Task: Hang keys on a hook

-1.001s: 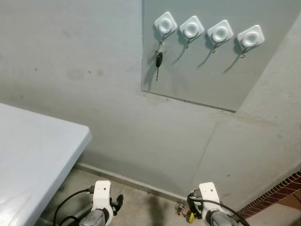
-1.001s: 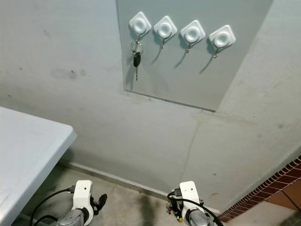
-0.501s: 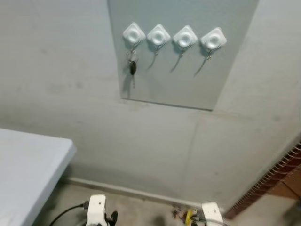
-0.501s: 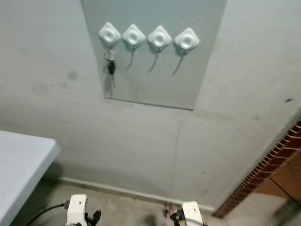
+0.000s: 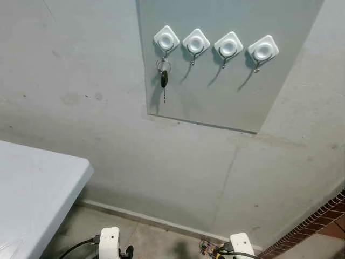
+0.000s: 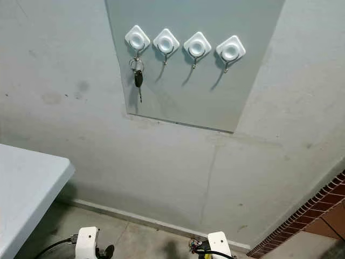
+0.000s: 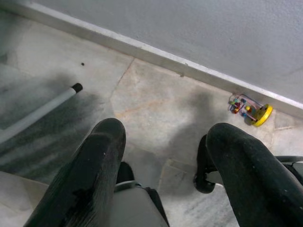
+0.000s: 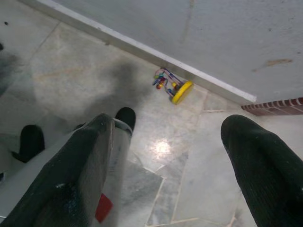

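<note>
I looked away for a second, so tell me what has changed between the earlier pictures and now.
The head camera's view shifted and both grippers moved a little; nothing on the wall moved. The keys hang on the leftmost hook as before, the other three hooks stay bare. Both arms stay low, left claw and right claw open and empty over the floor.
</note>
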Tool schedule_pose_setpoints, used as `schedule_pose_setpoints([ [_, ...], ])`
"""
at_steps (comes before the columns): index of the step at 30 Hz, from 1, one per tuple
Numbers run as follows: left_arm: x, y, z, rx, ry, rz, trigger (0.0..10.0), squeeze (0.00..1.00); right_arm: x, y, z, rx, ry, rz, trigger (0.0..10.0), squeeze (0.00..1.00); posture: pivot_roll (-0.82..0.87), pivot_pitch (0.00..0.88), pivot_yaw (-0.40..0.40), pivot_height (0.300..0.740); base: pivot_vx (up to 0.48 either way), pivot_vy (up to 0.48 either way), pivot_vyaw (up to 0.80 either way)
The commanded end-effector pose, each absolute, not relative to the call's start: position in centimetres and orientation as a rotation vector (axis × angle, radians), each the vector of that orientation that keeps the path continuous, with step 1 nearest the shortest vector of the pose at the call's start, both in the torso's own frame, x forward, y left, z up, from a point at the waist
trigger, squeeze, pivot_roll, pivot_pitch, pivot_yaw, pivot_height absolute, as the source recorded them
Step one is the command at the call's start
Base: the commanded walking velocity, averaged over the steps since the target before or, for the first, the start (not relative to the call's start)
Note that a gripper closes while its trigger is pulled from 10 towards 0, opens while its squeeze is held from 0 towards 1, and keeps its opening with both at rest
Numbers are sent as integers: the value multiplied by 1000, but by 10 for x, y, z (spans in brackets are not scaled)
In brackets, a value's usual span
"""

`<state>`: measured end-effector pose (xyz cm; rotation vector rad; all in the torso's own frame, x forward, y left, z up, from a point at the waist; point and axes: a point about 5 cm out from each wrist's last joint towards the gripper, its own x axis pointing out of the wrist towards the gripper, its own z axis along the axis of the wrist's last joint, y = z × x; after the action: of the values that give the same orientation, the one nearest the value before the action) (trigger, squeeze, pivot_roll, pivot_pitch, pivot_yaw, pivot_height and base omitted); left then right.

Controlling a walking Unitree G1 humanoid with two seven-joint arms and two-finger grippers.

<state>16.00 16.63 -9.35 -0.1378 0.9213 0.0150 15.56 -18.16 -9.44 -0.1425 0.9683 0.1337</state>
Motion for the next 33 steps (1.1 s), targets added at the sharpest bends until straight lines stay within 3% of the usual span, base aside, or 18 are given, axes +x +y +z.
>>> schedule_pose_setpoints([
  [1,155,168,-95,-150,931,34,10000,0,156,-185,-94,-150,970,133,10000,0,-212,14,-33,740,0,0,0],
  [9,156,168,-95,-142,930,26,10000,0,154,-185,-95,-166,979,146,10000,0,-213,16,-34,740,0,0,70],
  [33,154,171,-95,-149,927,47,10000,0,153,-181,-95,-170,987,178,10000,0,-197,20,-44,740,0,0,800],
])
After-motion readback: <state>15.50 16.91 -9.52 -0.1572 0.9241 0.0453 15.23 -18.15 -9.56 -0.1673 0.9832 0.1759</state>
